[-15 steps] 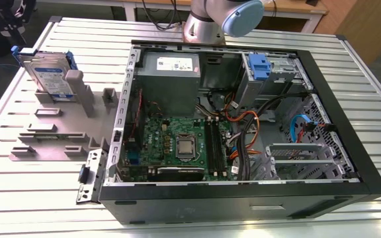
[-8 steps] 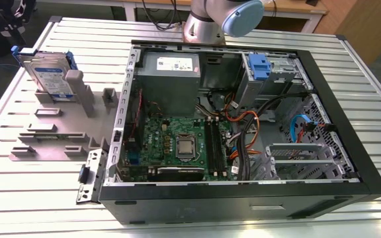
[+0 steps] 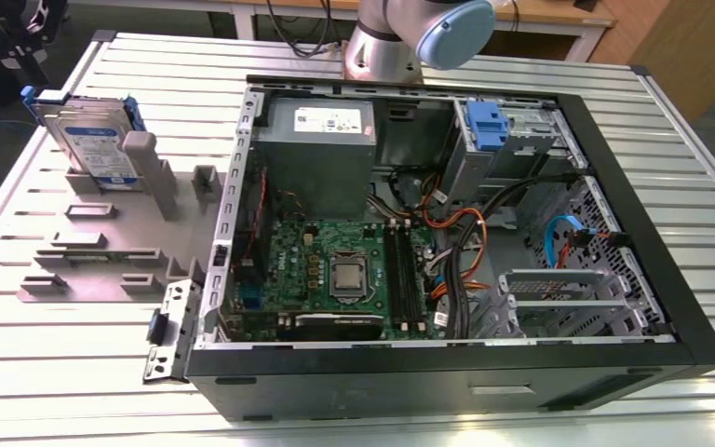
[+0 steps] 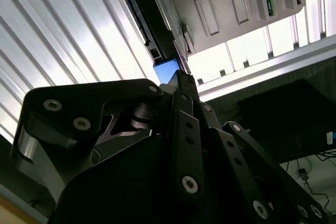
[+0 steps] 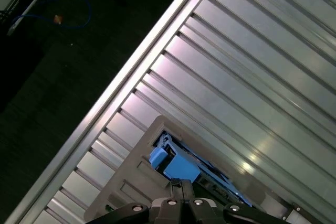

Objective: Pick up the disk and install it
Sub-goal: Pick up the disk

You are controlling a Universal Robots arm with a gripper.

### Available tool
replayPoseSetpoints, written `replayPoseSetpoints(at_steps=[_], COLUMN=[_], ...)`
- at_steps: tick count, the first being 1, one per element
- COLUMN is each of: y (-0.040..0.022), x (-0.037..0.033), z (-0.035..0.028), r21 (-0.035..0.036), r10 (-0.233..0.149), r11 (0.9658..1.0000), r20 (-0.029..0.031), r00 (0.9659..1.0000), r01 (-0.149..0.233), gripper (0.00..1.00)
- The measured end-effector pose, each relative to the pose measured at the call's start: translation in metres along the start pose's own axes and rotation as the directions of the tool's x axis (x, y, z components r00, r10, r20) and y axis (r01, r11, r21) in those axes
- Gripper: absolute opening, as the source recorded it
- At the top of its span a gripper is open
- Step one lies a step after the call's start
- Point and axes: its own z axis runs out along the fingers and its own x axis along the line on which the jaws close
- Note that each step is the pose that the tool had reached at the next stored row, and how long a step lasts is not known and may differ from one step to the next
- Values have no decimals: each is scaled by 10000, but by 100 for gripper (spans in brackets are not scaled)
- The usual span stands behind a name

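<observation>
Ribbed aluminium table [image 3: 60, 400] fills the exterior view, and on it we count one open black computer case [image 3: 457, 377], one grey slotted holder block [image 3: 97, 242] and one disk [image 3: 90, 140]. The disk is a flat silver hard drive with a white-and-blue label in a blue plastic bracket. It stands on edge in the holder block at about ten o'clock from the case, well apart from it.

Inside the case we count one green motherboard [image 3: 332, 270], one grey power supply box [image 3: 320, 140] and one blue plastic caddy [image 3: 487, 126], which sits at about one o'clock in the case. One silver-and-blue robot arm [image 3: 420, 37] rises at twelve o'clock behind the case.

The first wrist view shows what the exterior view does not. The black gripper [image 5: 181, 183] hangs over the disk's blue bracket [image 5: 173, 163] and is apart from it. Its two fingers [image 5: 177, 184] are clenched tip to tip with nothing between them. That view also takes in the table's edge, with dark floor [image 5: 52, 103] and one blue cable [image 5: 79, 14] beyond.

The second wrist view shows the gripper [image 4: 184, 77] side-on, with its black linkage, and beyond it the raised slots of the holder block [image 4: 236, 3].
</observation>
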Motion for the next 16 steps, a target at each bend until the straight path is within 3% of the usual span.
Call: replayPoseSetpoints(at_steps=[4, 7, 12, 16], y=[0, 0, 0, 0], x=[0, 0, 0, 0], z=[0, 2, 4, 5], r21=[-2, -9, -23, -30], r10=[-133, -612, -1423, -1854], r11=[9999, 9981, 9898, 9827], r20=[-4, -13, -32, -40], r00=[9999, 9981, 9898, 9827], r01=[133, 612, 1423, 1854], gripper=[11, 11, 11, 11])
